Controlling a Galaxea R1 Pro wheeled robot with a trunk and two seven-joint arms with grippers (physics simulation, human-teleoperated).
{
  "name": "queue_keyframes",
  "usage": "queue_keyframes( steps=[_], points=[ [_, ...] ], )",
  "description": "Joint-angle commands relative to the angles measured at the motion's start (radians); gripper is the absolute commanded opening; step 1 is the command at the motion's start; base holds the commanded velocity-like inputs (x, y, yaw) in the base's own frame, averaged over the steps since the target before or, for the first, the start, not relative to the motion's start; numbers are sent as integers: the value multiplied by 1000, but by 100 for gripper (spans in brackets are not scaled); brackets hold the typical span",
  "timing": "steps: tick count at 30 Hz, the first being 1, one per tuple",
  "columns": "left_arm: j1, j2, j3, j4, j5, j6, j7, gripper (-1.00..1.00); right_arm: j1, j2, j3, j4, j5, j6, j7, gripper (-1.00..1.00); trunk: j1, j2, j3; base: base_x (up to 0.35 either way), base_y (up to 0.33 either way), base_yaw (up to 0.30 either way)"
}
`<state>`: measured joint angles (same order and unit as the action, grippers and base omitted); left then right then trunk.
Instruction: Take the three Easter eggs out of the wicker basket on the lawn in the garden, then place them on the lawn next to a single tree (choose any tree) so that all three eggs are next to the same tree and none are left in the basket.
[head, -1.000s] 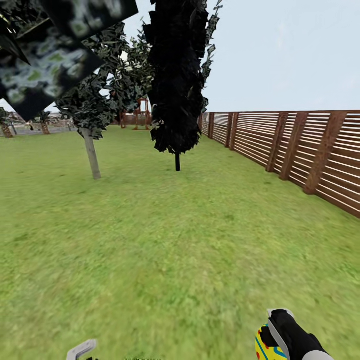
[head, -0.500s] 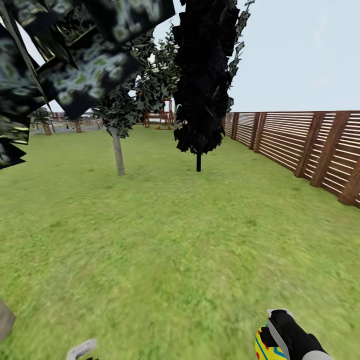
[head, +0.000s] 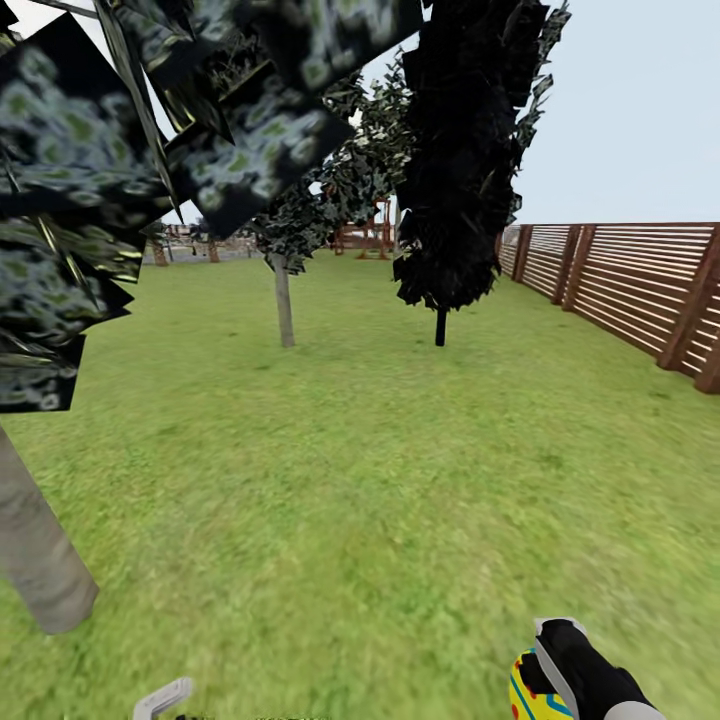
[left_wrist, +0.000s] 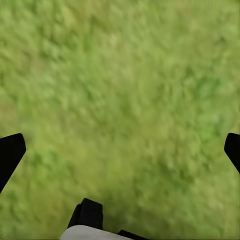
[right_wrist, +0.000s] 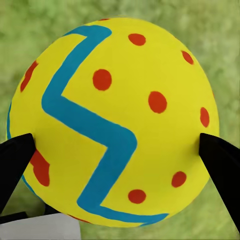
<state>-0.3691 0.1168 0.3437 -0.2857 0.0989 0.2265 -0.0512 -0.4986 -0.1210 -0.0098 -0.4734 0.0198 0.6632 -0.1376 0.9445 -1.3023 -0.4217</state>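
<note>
The right gripper (right_wrist: 117, 145) is clamped on an Easter egg (right_wrist: 112, 120), one black finger (right_wrist: 15, 160) pressed to each flank. In the right wrist view the egg's long axis seems to run along the fingers, away from the camera, though so close a view makes this hard to judge; a blue zigzag stripe and red dots cover its yellow shell. In the head view only a sliver of the egg (head: 528, 690) peeks from behind the right gripper (head: 545, 680), cut by the frame's lower edge, above the lawn (head: 380, 480).

The left gripper (left_wrist: 120, 147) holds nothing, its fingers spread wide over blurred grass (left_wrist: 125, 90); the head view catches just a grey corner of it (head: 165, 697).

A slim grey-trunked tree (head: 284, 300) stands far across the lawn from the egg, a near-black conifer (head: 455, 180) just beside it toward the slatted fence (head: 630, 290). A thick pale trunk (head: 35, 550) rises well nearer than the slim tree, its base in view on the grass, blocky leaves (head: 110, 160) hiding what is behind.
</note>
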Motion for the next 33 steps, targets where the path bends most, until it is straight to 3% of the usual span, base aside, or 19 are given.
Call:
queue_keyframes(
  steps=[1,26,29,33],
  points=[
    [-1,0,3,-1,10,7,-3,100,0,0,-1,-2,2,6,-1,-100,0,-1,-1,0,0,296],
    [-1,5,3,-21,12,7,-1,100,0,8,-1,10,2,-7,-1,-100,0,-1,-1,0,0,296],
    [-1,9,5,-228,13,39,-1,100,0,8,-2,13,1,-7,-2,-100,0,-1,-1,0,0,296],
    [-1,3,-3,-404,10,88,-3,100,0,7,-2,15,-1,-8,-2,-100,0,-1,-1,0,0,296]
  ],
)
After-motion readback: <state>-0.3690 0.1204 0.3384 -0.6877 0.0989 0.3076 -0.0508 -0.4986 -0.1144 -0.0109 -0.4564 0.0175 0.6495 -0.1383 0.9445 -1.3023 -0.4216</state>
